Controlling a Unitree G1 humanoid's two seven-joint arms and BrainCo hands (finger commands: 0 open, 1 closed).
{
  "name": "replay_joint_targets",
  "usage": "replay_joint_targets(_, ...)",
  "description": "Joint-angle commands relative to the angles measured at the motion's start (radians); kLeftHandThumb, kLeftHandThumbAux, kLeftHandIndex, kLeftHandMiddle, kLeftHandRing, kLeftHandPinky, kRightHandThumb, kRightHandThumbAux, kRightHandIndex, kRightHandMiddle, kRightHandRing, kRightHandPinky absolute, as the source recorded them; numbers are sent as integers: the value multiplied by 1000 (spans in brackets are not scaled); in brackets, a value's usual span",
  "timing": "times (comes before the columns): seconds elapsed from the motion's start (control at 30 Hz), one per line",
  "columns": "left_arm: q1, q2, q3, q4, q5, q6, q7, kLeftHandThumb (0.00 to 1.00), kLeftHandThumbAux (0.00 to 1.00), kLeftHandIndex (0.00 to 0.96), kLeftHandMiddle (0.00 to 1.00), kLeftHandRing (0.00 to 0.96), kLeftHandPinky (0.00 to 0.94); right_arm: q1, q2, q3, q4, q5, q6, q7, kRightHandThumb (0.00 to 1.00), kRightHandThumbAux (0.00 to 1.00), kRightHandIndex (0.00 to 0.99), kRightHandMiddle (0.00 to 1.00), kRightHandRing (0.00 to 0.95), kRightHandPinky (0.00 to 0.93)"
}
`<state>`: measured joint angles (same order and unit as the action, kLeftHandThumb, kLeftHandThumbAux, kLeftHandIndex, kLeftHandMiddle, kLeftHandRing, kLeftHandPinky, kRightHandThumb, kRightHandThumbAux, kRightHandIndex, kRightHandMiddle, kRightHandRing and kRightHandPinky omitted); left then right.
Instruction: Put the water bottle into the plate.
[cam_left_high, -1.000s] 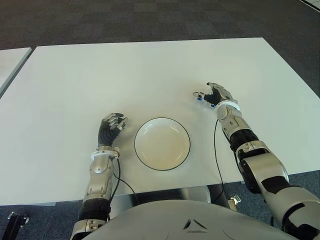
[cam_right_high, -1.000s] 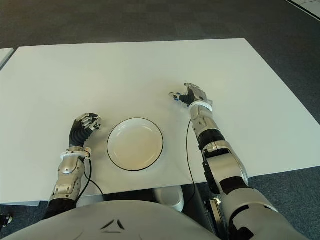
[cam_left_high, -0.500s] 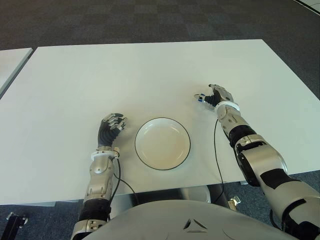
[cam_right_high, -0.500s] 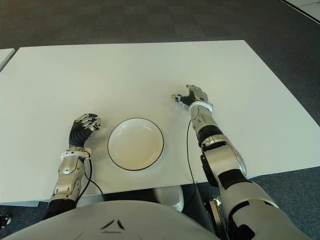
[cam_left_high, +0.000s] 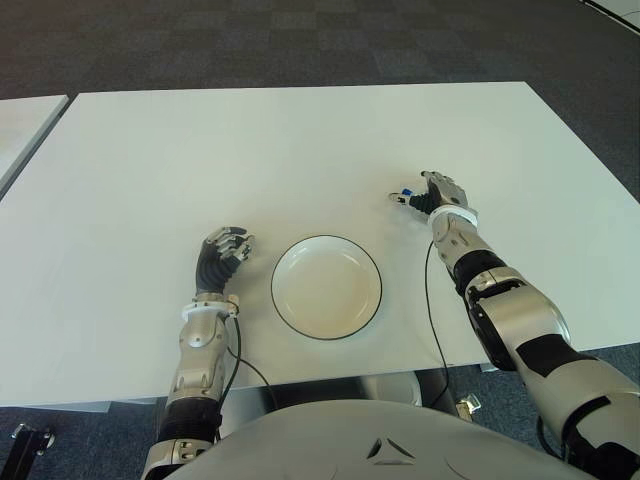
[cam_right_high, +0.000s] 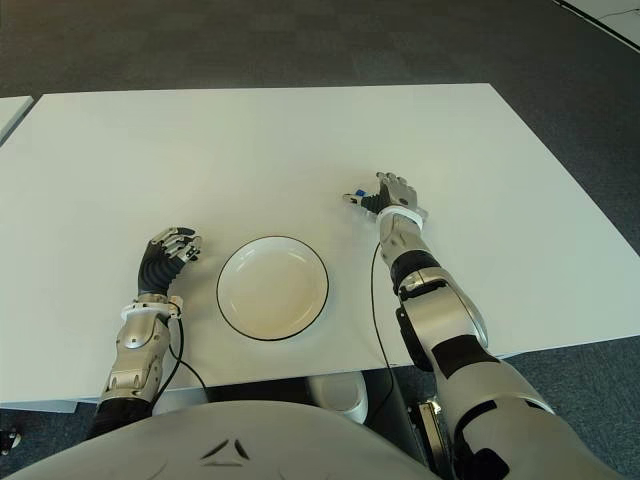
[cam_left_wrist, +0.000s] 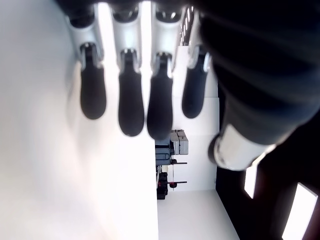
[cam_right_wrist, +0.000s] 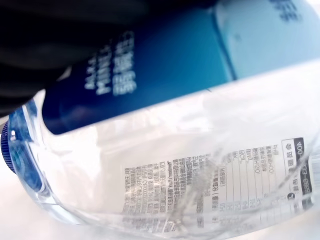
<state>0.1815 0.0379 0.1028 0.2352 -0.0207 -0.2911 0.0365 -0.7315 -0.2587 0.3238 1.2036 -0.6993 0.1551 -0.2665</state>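
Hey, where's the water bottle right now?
The water bottle is in the right hand, over the table beyond and to the right of the plate; only its blue cap shows in the eye views.

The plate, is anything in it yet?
No, empty: the plate shows only its bare white inside. The water bottle is in the right hand.

We see bright, even light on the white worktop (cam_left_high: 300, 150), with only faint, soft shadows. In the wrist views the bottle and the fingers are very close. The water bottle (cam_right_wrist: 190, 165) shines with glare, and the left hand (cam_left_wrist: 135, 95) looks dark against bright white.
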Motion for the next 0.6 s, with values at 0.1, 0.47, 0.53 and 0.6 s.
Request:
replay_joint_targets(0.1, 4, 2, 4, 11, 1, 7, -1, 706, 712, 433, 582, 570, 549, 142, 29, 8, 73, 44, 69, 33, 570, 326, 0, 0, 0, 0)
replay_joint_targets(0.47, 0, -3, 10, 20, -16, -3, -11, 707, 711, 433, 585, 570, 551, 179, 26, -2, 39, 57, 91, -4, 576, 375, 0, 0, 0, 0)
replay_joint_targets(0.53, 0, -3, 10, 21, -17, -5, -11, 707, 711, 433, 585, 570, 551, 186, 26, -3, 28, 57, 98, -7, 579, 381, 0, 0, 0, 0)
replay_joint_targets(0.6, -1, -2, 10, 21, -19, -7, -12, 707, 711, 433, 586, 571, 554, 195, 27, -4, 14, 58, 113, -14, 581, 392, 0, 0, 0, 0)
